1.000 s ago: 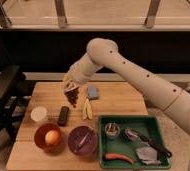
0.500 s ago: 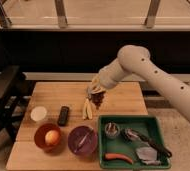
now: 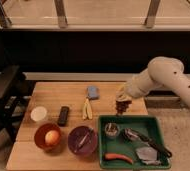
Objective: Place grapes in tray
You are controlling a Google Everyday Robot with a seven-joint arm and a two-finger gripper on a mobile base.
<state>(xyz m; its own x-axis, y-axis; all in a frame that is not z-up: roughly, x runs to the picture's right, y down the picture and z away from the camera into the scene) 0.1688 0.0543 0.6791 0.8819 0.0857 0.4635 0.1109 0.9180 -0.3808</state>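
- Since half a second ago, your arm [image 3: 163, 80] has swung further right, carrying the grapes [image 3: 122, 106] from above the middle of the table [image 3: 53, 92] to just over the tray's far rim.
- Your gripper [image 3: 122, 98] hangs above the far left part of the tray [image 3: 158, 127], clenched on the grapes, which dangle below it as a dark reddish cluster.
- You can see the grapes are off the table and not yet resting in the tray.
- Inside the tray you have a small cup [image 3: 111, 130], a dark utensil [image 3: 143, 140], a carrot [image 3: 118, 157] and a grey crumpled item [image 3: 147, 154].
- To your left of the tray sits a purple bowl [image 3: 83, 140], and beside it an orange-red bowl [image 3: 48, 137] holding a round orange-yellow fruit [image 3: 51, 137].
- Further back on the table you have a white cup [image 3: 38, 114], a black remote-like bar [image 3: 63, 115], a yellowish peel-like item [image 3: 87, 109] and a blue sponge [image 3: 92, 92].
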